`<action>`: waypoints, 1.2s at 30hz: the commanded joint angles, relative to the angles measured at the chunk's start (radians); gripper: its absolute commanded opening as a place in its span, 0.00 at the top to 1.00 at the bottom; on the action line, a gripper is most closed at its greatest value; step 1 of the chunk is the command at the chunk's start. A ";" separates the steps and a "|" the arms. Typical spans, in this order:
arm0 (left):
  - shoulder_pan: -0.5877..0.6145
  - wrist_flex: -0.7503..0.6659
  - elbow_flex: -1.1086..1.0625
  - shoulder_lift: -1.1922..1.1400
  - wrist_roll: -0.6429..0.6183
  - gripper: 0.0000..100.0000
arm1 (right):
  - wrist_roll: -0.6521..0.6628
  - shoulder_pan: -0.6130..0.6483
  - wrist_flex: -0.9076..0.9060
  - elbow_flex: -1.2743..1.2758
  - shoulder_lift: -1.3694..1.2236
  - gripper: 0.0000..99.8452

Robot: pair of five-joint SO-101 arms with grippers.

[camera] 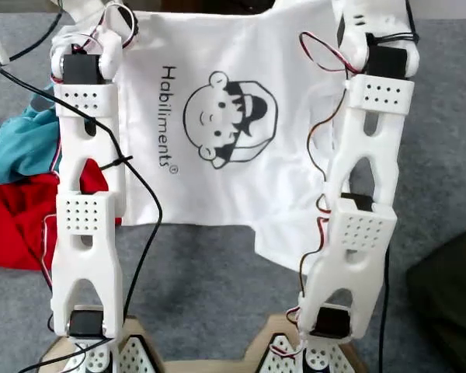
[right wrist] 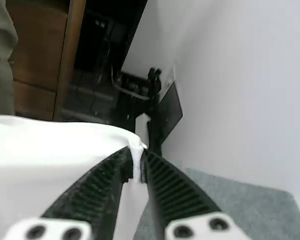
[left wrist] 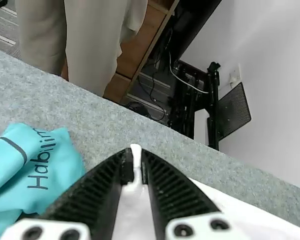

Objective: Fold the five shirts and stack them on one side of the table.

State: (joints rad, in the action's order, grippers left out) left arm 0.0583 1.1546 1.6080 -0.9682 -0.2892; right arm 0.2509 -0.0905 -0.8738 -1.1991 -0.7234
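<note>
A white shirt (camera: 217,116) with a black cartoon print lies spread across the grey table between the two arms. My left gripper (left wrist: 135,159) is shut on a pinch of its white cloth (left wrist: 130,210) at the far left corner. My right gripper (right wrist: 137,156) is shut on the white shirt (right wrist: 45,165) at the far right corner, lifted off the table. A teal shirt (camera: 19,144) and a red shirt (camera: 15,217) lie crumpled at the left edge; the teal shirt (left wrist: 25,170) lies beside my left gripper.
A dark garment (camera: 450,287) lies at the right edge of the table. Cables run along both arms. Beyond the table's far edge (left wrist: 155,132) stand a person's legs (left wrist: 70,40), a wooden shelf and a black stand.
</note>
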 commanded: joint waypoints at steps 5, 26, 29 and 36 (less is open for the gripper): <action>0.009 -0.026 -0.008 0.050 0.006 0.98 | 0.084 -0.018 0.000 -0.102 0.058 0.99; -0.051 0.473 0.068 0.062 0.241 0.98 | 0.310 -0.001 -0.890 -0.472 0.085 0.99; -0.046 0.516 0.068 0.062 0.250 0.98 | 0.302 -0.024 -0.913 -0.460 0.097 0.99; -0.052 0.589 0.068 0.094 0.281 0.98 | 0.310 -0.104 -0.914 -0.423 0.196 0.99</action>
State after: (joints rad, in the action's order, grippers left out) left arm 0.0107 1.7315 1.6310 -0.9574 -0.0176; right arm 0.5547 -0.1519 -1.7714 -1.6226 -0.6391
